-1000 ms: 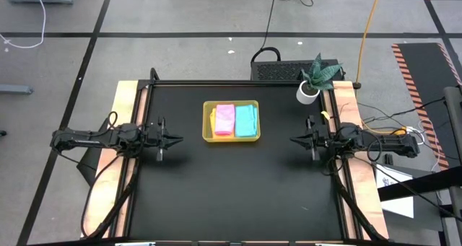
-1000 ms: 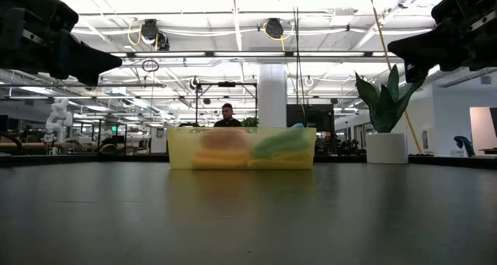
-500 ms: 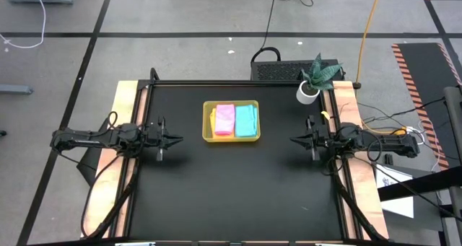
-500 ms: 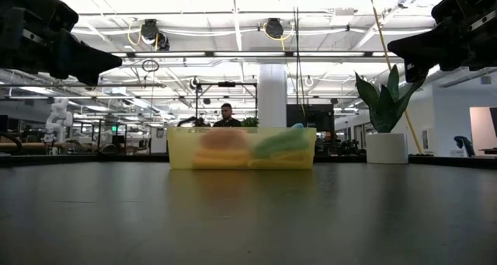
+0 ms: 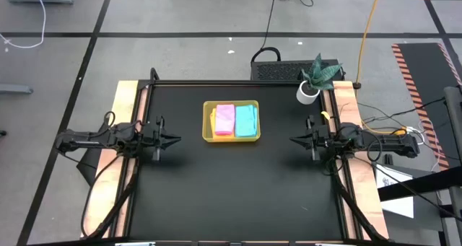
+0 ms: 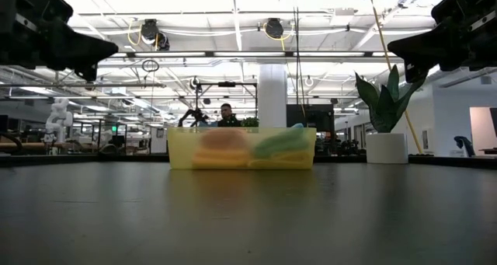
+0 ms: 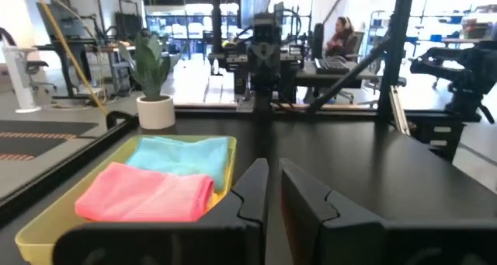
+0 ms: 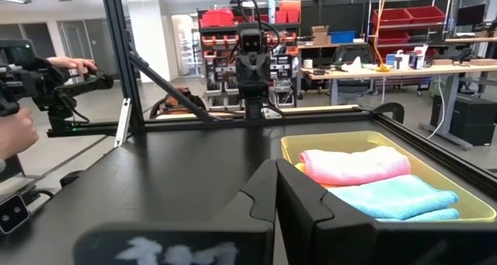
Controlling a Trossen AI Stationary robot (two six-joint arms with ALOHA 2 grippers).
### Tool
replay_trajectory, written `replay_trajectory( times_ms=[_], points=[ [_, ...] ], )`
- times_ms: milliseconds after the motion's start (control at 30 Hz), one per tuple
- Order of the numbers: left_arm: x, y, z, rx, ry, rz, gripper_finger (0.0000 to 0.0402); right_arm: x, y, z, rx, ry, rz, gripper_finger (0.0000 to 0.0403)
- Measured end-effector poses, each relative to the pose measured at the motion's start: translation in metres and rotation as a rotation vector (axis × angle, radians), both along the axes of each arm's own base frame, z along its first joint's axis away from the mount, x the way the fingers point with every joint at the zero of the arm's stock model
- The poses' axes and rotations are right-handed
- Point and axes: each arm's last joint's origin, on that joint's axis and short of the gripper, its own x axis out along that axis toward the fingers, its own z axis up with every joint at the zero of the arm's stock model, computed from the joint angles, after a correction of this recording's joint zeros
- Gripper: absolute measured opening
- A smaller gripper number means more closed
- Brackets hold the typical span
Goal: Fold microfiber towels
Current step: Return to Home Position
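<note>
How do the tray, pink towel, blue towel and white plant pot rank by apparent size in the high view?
1. tray
2. blue towel and pink towel, too alike to rank
3. white plant pot

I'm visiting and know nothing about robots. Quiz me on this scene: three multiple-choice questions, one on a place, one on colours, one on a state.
1. Where is the tray? A) beside the left arm B) on the table, midway between the arms C) on the floor
2. Which colours show on top inside it? A) pink and sky blue B) green and white C) black and red
3. How do those cloths lie? A) spread flat B) hanging from an end effector C) folded

B: it sits midway between the left end effector and right end effector.
A: the pink towel and sky blue towel lie uppermost.
C: both are folded, in the tray.
</note>
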Motion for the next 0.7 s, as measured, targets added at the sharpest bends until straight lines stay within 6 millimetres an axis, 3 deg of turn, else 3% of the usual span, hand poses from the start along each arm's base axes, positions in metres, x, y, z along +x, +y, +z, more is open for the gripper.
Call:
replay_trajectory(
  times_ms=[533,700],
  points=[
    [0.0000,0.0046,-0.0006,0.041,0.004,0.042,0.0035,0.0000,0.0000,0.0000,0.000,-0.001,0.000,0.0000],
    [0.0000,0.0061,0.0001,-0.040,-0.011,0.064,0.0035,0.0000,0.0000,0.0001,0.000,-0.001,0.000,0.0000]
  ],
)
